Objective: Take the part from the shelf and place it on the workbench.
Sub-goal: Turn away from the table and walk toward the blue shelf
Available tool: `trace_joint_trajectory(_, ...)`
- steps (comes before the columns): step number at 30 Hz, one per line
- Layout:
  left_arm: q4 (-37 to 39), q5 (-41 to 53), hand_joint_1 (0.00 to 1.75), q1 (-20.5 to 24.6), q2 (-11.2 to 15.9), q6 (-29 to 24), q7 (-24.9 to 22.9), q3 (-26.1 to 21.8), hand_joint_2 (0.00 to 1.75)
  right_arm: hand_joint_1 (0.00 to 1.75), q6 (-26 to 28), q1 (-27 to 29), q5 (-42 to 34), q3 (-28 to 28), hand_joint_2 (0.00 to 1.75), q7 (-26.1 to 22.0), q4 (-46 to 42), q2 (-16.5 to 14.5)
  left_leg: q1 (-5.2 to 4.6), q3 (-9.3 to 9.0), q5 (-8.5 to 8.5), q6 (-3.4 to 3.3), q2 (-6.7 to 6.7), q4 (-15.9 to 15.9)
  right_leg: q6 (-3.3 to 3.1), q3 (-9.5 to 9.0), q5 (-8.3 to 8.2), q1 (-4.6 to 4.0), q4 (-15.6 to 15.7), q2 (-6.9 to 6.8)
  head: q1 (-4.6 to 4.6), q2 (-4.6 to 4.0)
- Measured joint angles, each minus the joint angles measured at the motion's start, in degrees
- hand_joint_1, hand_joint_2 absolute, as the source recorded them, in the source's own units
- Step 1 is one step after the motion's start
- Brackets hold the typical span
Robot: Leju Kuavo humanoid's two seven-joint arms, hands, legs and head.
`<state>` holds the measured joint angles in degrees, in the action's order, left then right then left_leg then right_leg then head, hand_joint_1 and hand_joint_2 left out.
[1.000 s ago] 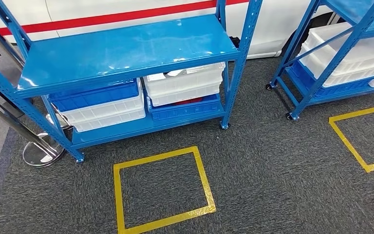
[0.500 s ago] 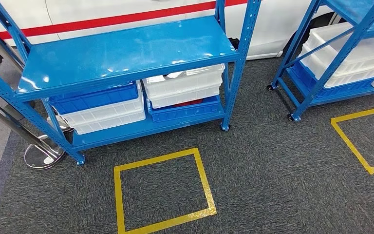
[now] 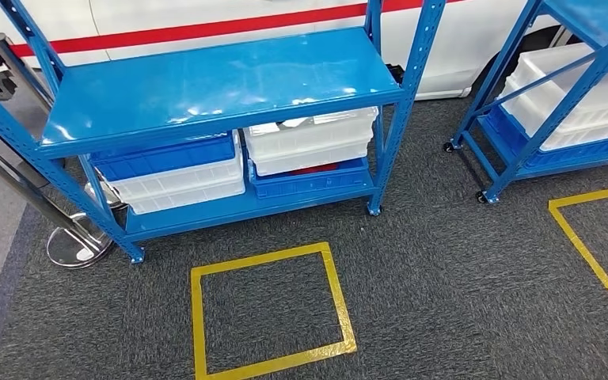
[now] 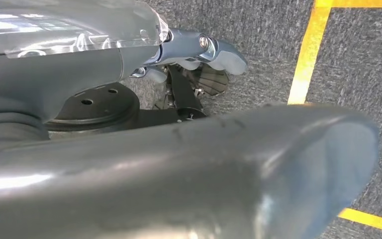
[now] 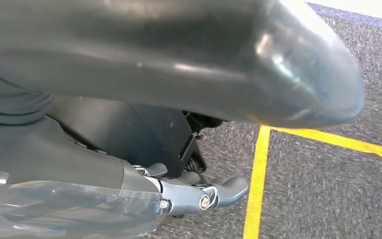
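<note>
Left hand [image 4: 189, 159] hangs over grey carpet [image 4: 358, 64], the thick thumb [image 4: 303, 149] well apart from the paler fingers [image 4: 219, 54], which lie fairly straight; nothing is held between them. A strip of yellow tape [image 4: 306, 55] runs on the carpet beyond the fingers.

Right hand [image 5: 179, 59] hangs the same way: thumb [image 5: 308, 84] apart from the fingers [image 5: 226, 189], loosely extended, nothing in its hold, with a corner of tape on the carpet just past them.

In the head view, a tape square [image 3: 198, 317] lies on the carpet at 6 o'clock, nearest. A second square [image 3: 574, 237] sits at 4 o'clock, cut by the edge.

Behind the first square, at 11 to 12 o'clock, stands a blue shelf [image 3: 222, 79]; its top board is bare and glossy. On the lower board, left side, a blue bin [image 3: 166, 155] rests on a white bin [image 3: 182, 186]. Right side, a white bin [image 3: 313, 146] rests on another blue bin [image 3: 309, 182]. Something pale [image 3: 293, 123] shows at the top of that right white bin, mostly hidden under the top board; whether it is the part I cannot tell.

At 9 o'clock a chrome post base [image 3: 75, 245] stands by the shelf leg. At 2 o'clock a second shelf [image 3: 514, 127] on castors carries white bins [image 3: 578, 103].

Farthest, at 12 o'clock, a white vehicle [image 3: 459, 47] with a red stripe
</note>
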<state>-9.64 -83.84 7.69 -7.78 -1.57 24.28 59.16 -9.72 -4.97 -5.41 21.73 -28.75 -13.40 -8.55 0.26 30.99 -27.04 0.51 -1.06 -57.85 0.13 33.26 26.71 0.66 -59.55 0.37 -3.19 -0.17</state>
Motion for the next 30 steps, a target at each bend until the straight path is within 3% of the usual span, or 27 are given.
trace_joint_trajectory(2,0.0,0.0,0.0,-0.01,0.01,-0.11,-0.1,-0.07,0.0,0.0,-0.02,0.01,0.02,0.01,0.0,-0.06,0.0,-0.03,0.17,-0.08,-0.17,0.62,-0.02,-0.02,-0.74,-0.04,-0.12,0.0,0.17,-0.09,0.0,0.0)
trace_joint_trajectory(4,0.0,0.0,0.0,0.04,0.02,-0.22,-0.24,-0.14,0.0,0.0,-0.02,-0.07,0.1,0.05,0.0,-0.16,0.0,-0.09,0.3,0.91,-1.94,1.21,0.22,-2.56,-1.46,-0.22,-0.21,0.2,0.47,-0.3,-0.02,-0.01)
trace_joint_trajectory(7,0.0,0.01,0.0,-0.01,0.02,-0.46,-0.44,-0.17,0.0,0.0,-0.02,-0.1,0.21,0.25,0.0,-0.18,0.01,-0.15,0.42,6.2,-7.08,1.8,0.63,-13.7,-1.91,-0.26,-0.12,0.1,0.51,-0.67,-0.02,-0.01)
trace_joint_trajectory(8,0.0,0.02,0.0,-0.11,0.02,-0.55,-0.48,-0.17,0.0,0.0,-0.03,-0.08,0.21,0.3,0.0,-0.15,0.02,-0.15,0.43,7.57,-7.66,1.85,0.67,-16.36,-1.95,-0.29,-0.09,0.03,0.49,-0.76,-0.02,-0.01)
trace_joint_trajectory(9,0.0,0.03,0.0,-0.22,0.02,-0.59,-0.52,-0.17,0.0,0.0,-0.03,-0.08,0.21,0.31,0.0,-0.12,0.02,-0.15,0.42,7.84,-7.0,1.79,0.68,-16.68,-1.96,-0.34,-0.06,-0.02,0.48,-0.81,-0.02,-0.01)
trace_joint_trajectory(11,0.0,0.04,0.0,-0.31,0.03,-0.41,-0.61,-0.2,0.0,0.0,-0.02,-0.12,0.2,0.33,0.0,-0.05,0.02,-0.16,0.34,5.15,-3.01,1.26,0.75,-10.66,-1.89,-0.62,0.26,-0.1,0.5,-0.79,-0.02,-0.01)
trace_joint_trajectory(13,-0.01,0.03,0.0,-0.24,0.09,0.04,-0.67,-0.28,0.0,0.0,0.0,-0.15,0.17,0.33,0.0,0.09,0.02,-0.25,-0.03,1.48,-0.56,0.39,1.18,-2.87,-1.51,-1.01,0.77,-0.23,0.58,-0.87,-0.02,-0.01)
trace_joint_trajectory(15,-0.02,0.02,0.0,-0.16,0.15,0.36,-0.79,-0.38,0.0,0.0,0.1,-0.15,0.13,0.33,0.0,0.24,0.02,-0.33,-0.4,-0.01,-0.86,-0.34,1.47,0.55,-0.62,-1.4,0.75,-0.27,0.65,-1.07,-0.02,-0.01)
trace_joint_trajectory(18,-0.03,0.01,0.0,-0.35,0.16,0.39,-1.2,-0.64,0.0,0.0,0.4,-0.26,0.01,0.32,0.0,0.43,0.01,-0.32,-0.23,-1.34,-0.72,-1.46,1.14,1.76,0.65,-1.75,0.32,-0.15,-0.33,-1.13,-0.01,0.0)
trace_joint_trajectory(20,-0.04,-0.02,0.0,-0.38,0.16,0.39,-1.46,-1.05,0.0,0.0,0.49,-0.38,-0.1,0.32,0.0,0.55,0.0,-0.29,-0.1,-2.6,-0.76,-2.12,1.03,1.99,1.22,0.4,2.18,0.06,-4.25,-0.9,0.01,0.0)
trace_joint_trajectory(22,-0.04,-0.04,0.0,-0.4,0.15,0.43,-1.8,-1.43,0.0,0.0,0.52,-0.33,-0.2,0.31,0.0,0.58,0.01,-0.23,-0.13,-3.46,-1.5,-2.29,1.0,1.99,1.62,5.02,4.81,0.11,-11.23,-0.67,0.03,-0.01)
trace_joint_trajectory(24,-0.04,-0.07,0.0,-0.6,0.15,0.46,-2.15,-1.72,0.0,0.0,0.54,-0.38,-0.3,0.31,0.0,0.57,0.01,-0.16,-0.12,-4.73,-2.61,-2.16,0.89,1.98,1.72,8.56,6.04,0.12,-14.55,-0.6,0.02,-0.01)
trace_joint_trajectory(25,-0.04,-0.08,0.0,-0.68,0.15,0.46,-2.28,-1.84,0.0,0.0,0.54,-0.43,-0.33,0.31,0.0,0.57,0.0,-0.12,-0.06,-5.62,-3.29,-2.04,0.81,1.98,1.69,8.96,5.53,0.15,-13.4,-0.6,0.02,-0.01)
trace_joint_trajectory(26,-0.04,-0.08,0.0,-0.73,0.14,0.48,-2.38,-1.97,0.0,0.0,0.55,-0.46,-0.34,0.31,0.0,0.63,0.0,-0.08,0.01,-6.61,-4.09,-1.89,0.72,1.98,1.64,8.53,3.95,0.19,-10.54,-0.62,0.02,-0.01)
trace_joint_trajectory(28,-0.04,-0.1,0.0,-0.77,0.11,0.49,-2.57,-2.21,0.0,0.0,0.56,-0.25,-0.34,0.31,0.0,0.73,0.08,0.02,0.05,-8.38,-5.82,-1.44,0.55,1.96,1.29,7.08,-1.84,0.13,-3.84,-0.67,0.03,0.0)
trace_joint_trajectory(30,-0.05,-0.11,0.0,-0.72,0.11,0.47,-2.77,-2.57,0.0,0.0,0.55,-0.2,-0.36,0.31,0.0,0.79,0.15,0.07,-0.06,-9.87,-7.19,-0.71,0.54,2.3,0.42,6.25,-5.01,-0.17,-0.94,-0.64,0.0,0.0)
